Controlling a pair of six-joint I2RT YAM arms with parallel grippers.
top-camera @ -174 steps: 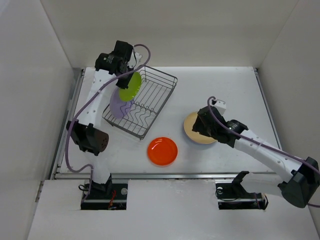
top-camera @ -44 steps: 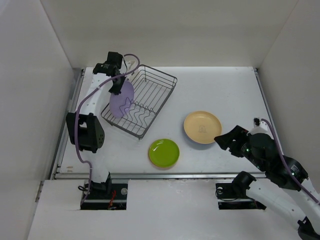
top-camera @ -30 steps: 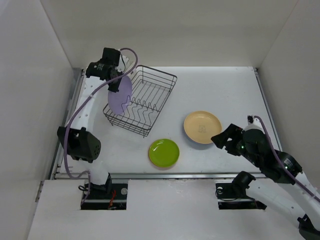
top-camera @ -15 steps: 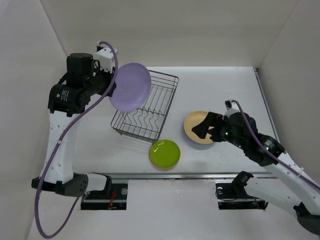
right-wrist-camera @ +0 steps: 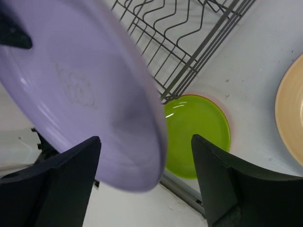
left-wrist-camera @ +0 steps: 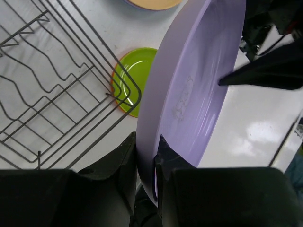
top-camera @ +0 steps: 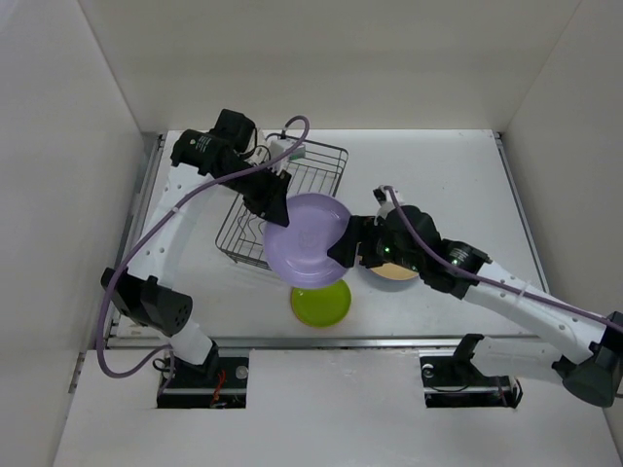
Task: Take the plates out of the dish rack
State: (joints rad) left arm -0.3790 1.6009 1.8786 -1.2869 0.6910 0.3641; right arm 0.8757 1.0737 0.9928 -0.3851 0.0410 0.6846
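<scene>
From above, the left gripper (top-camera: 270,197) reaches across the dish rack (top-camera: 310,165), which sits at 11 o'clock on the white table (top-camera: 438,165). It holds the lavender plate (top-camera: 304,241) in the air near the table's centre. The right gripper (top-camera: 342,255) meets that plate at its 3 o'clock edge. The lime green plate (top-camera: 323,305) lies flat at 6 o'clock, partly under the lavender one. The tan plate (top-camera: 395,272) shows just beside it, mostly covered by the right arm.

The left wrist camera shows the left gripper (left-wrist-camera: 146,147) clamped tight on the lavender plate's (left-wrist-camera: 199,94) rim at 6 o'clock. The plate shows its face at a slant. The dish rack (left-wrist-camera: 47,71) fills 10 o'clock. The lime green plate (left-wrist-camera: 131,75) rests on a red-orange plate (left-wrist-camera: 111,88) of which only the rim shows.

In the right wrist view, the right gripper (right-wrist-camera: 146,140) has its jaws spread wide, with the lavender plate's (right-wrist-camera: 80,85) lower edge between them and not pinched. The lime green plate (right-wrist-camera: 196,127) lies below, the dish rack (right-wrist-camera: 189,38) is at 12 o'clock and the tan plate (right-wrist-camera: 291,113) at 3 o'clock.
</scene>
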